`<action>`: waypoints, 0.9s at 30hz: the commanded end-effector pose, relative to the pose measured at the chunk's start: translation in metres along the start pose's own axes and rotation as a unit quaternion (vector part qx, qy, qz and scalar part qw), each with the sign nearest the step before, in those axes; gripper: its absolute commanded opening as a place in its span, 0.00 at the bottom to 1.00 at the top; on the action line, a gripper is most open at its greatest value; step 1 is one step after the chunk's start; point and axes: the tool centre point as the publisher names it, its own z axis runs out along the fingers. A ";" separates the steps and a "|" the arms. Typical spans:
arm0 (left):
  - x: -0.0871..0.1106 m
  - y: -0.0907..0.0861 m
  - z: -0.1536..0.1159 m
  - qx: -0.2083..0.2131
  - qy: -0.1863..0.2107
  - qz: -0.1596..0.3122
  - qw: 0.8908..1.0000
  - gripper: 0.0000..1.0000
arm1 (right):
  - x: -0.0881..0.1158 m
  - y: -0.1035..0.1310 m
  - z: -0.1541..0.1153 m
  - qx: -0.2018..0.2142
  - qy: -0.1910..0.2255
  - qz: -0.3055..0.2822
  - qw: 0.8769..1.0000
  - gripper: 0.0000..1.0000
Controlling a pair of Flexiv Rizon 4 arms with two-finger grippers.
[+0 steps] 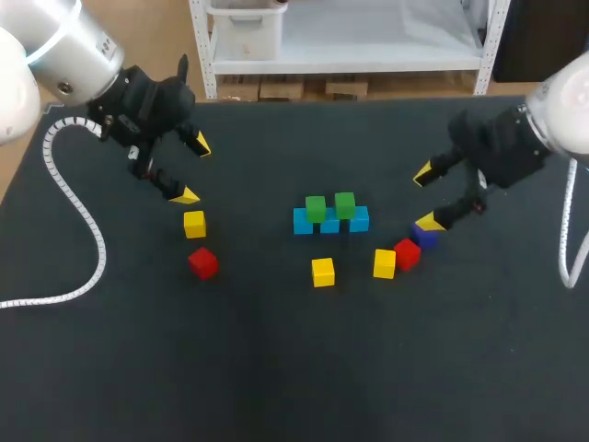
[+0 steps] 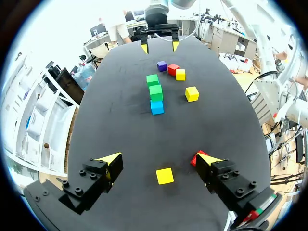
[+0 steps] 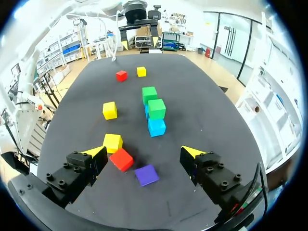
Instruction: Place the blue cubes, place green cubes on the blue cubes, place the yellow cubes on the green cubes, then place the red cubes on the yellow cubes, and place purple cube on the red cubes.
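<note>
Yellow-tipped and spread wide, the left fingers [image 1: 187, 195] [image 2: 111, 160] grip nothing. In the left wrist view the left yellow cube [image 2: 164, 175] [image 1: 194, 224] lies on the counter [image 1: 276, 368] between them, apart from both. The left red cube [image 2: 197, 157] [image 1: 203, 263] shows just beside one tip, partly hidden by it.

The right fingers [image 1: 423, 173] [image 3: 192, 154] are just as wide and also hold nothing. The purple cube [image 3: 146, 174] [image 1: 423, 235] sits on the counter between them, clear of each finger in the right wrist view. Just beside it is the right red cube [image 3: 121, 159] [image 1: 407, 253], with the right yellow cube [image 3: 112, 142] [image 1: 385, 263] touching or nearly touching that one.

Farther out, at the counter's middle, the blue cubes [image 1: 329, 224] stand in a close row of three. Two green cubes [image 1: 316, 208] rest on top of them, side by side. The middle yellow cube [image 1: 322, 272] lies alone near the row, on the side toward the head camera.
</note>
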 end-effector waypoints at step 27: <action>0.001 0.001 0.000 0.001 -0.001 0.001 1.000 1.00 | 0.061 0.023 -0.076 -0.006 -0.024 -0.017 1.000 1.00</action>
